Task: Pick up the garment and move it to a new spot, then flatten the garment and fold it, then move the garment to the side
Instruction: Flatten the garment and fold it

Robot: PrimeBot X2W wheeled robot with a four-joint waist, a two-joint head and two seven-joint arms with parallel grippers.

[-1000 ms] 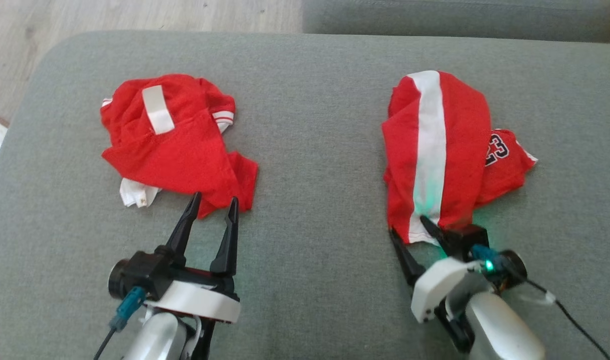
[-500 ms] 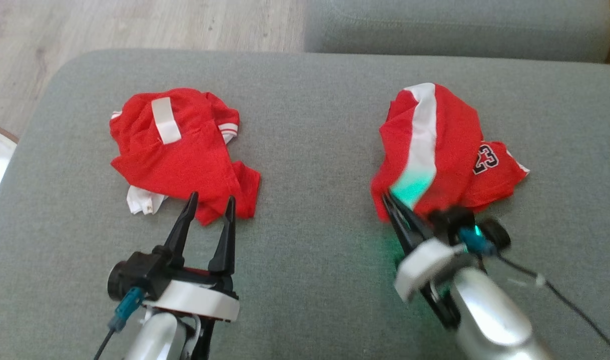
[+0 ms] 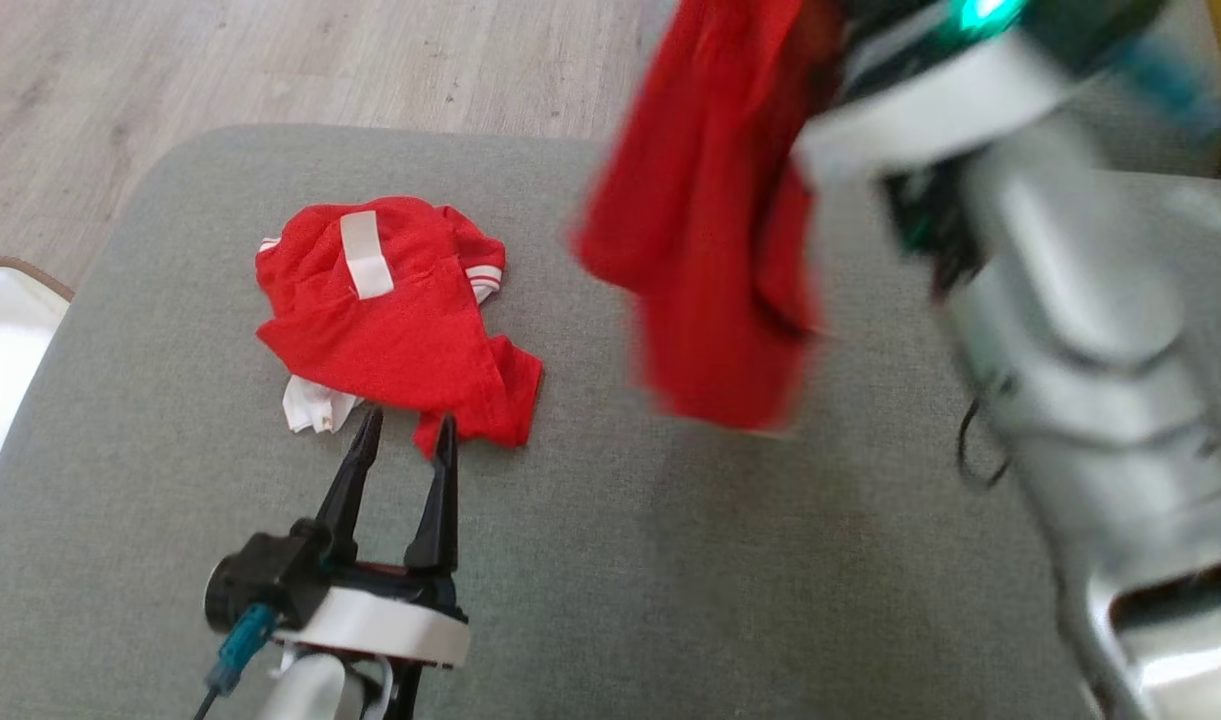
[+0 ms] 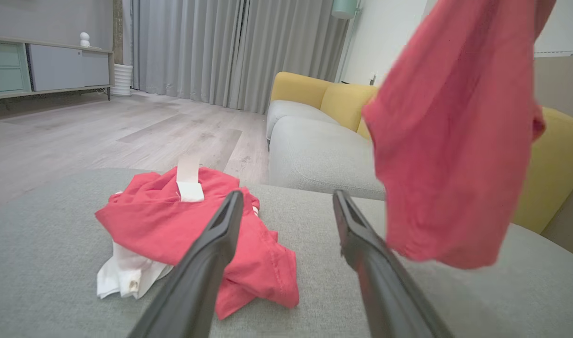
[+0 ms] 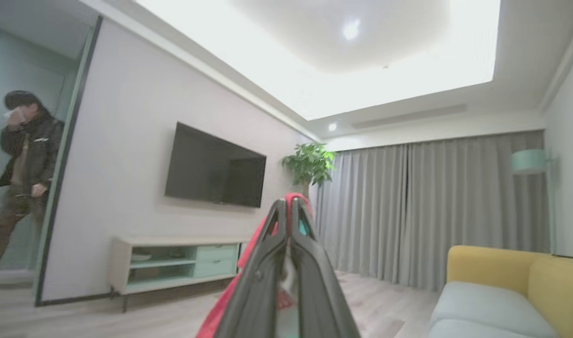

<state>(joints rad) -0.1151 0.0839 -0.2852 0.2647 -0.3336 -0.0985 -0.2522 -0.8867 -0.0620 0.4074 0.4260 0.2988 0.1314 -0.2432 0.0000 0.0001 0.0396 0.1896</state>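
1. The right gripper has its jaws closed on a small pinch of the red garment. The garment hangs clear of the grey cushion in the upper middle of the head view, blurred.
2. The left gripper, at lower left, has its jaws open and empty. Its tips are just beside the near hem of a second red garment, which lies crumpled at centre left.
3. Only a little cloth is pinched, and the blur suggests swinging. The garment could slip out and land in a heap, or go over the cushion's far edge onto the wooden floor.
4. The hanging hem is near the lying garment. Set down too far left, it could land on that one and tangle with it.
5. If the left arm moves forward, its open jaws could snag the lying garment.
6. No writing is readable. The white strip on the lying garment looks blank, and the held one shows plain red.
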